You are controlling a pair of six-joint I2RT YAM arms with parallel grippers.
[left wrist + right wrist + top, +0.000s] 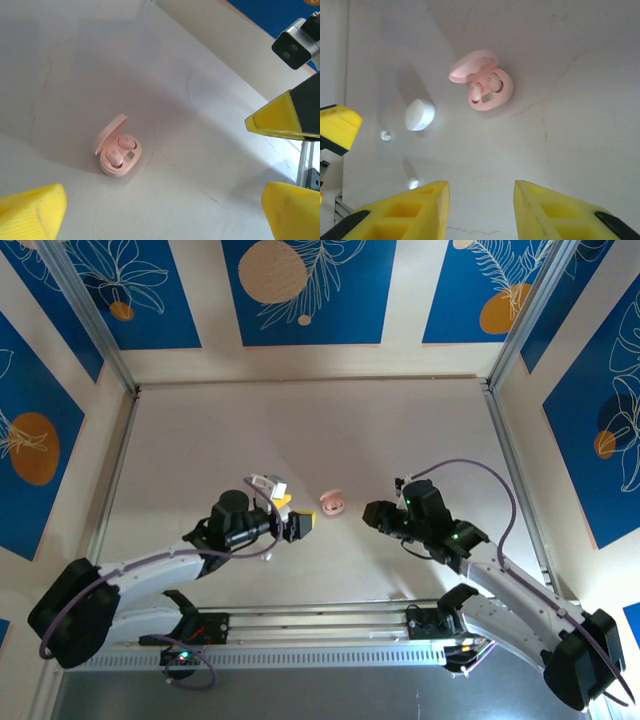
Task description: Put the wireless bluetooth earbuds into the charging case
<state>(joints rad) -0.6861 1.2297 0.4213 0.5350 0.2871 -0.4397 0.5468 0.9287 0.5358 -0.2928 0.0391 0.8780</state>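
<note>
Right pincer (479, 202), wrist view — pink case (492, 92), white case (419, 114), two loose buds (385, 135)

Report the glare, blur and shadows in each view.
Right wrist: the white case is washed out by glare, the near yellow fingers blurred. Left wrist: the pink case is sharp, its shadow soft. Top external: unevenly lit, with soft shadows.

Top external: high, behind both arm bases (70, 615) (lower frame edge), facing down onto the table (300, 430). Wrist views: low, close, oblique. All three share the open pink case (332, 504), mid-frame overhead.
</note>
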